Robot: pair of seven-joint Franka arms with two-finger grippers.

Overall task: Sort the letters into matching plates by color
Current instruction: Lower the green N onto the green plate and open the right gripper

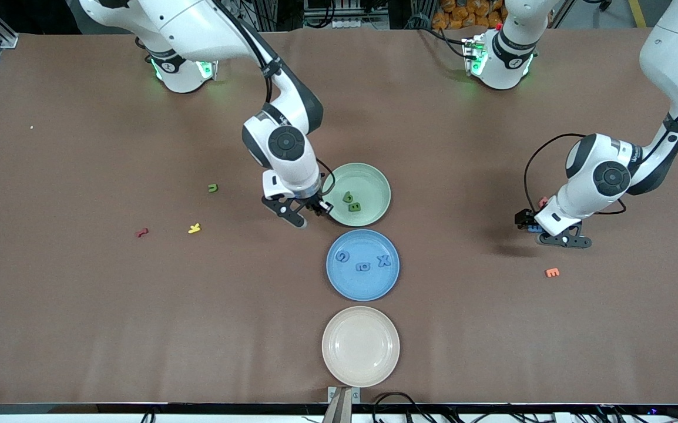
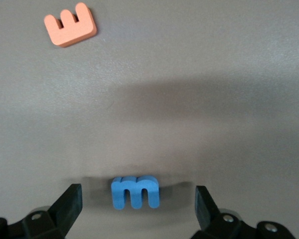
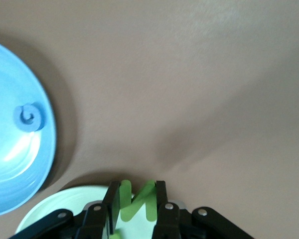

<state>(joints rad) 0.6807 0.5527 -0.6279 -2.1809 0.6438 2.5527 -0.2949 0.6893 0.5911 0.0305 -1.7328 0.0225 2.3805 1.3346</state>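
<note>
My right gripper (image 1: 311,210) hangs over the rim of the mint green plate (image 1: 368,173) at the right arm's end and is shut on a green letter N (image 3: 138,201). Two green letters (image 1: 351,202) lie in that plate. The blue plate (image 1: 362,238) holds three blue letters (image 1: 363,262). My left gripper (image 2: 138,201) is low over the table near the left arm's end. It stands open, with a blue letter m (image 2: 134,190) upright on the table between its fingers (image 2: 72,199) and touching neither. An orange letter E (image 2: 70,26) lies close by.
The cream plate (image 1: 361,346) sits nearest the front camera. Toward the right arm's end lie a green letter (image 1: 212,188), a red one (image 1: 142,232) and a yellow one (image 1: 194,228). A pinkish letter (image 1: 543,201) shows beside the left wrist.
</note>
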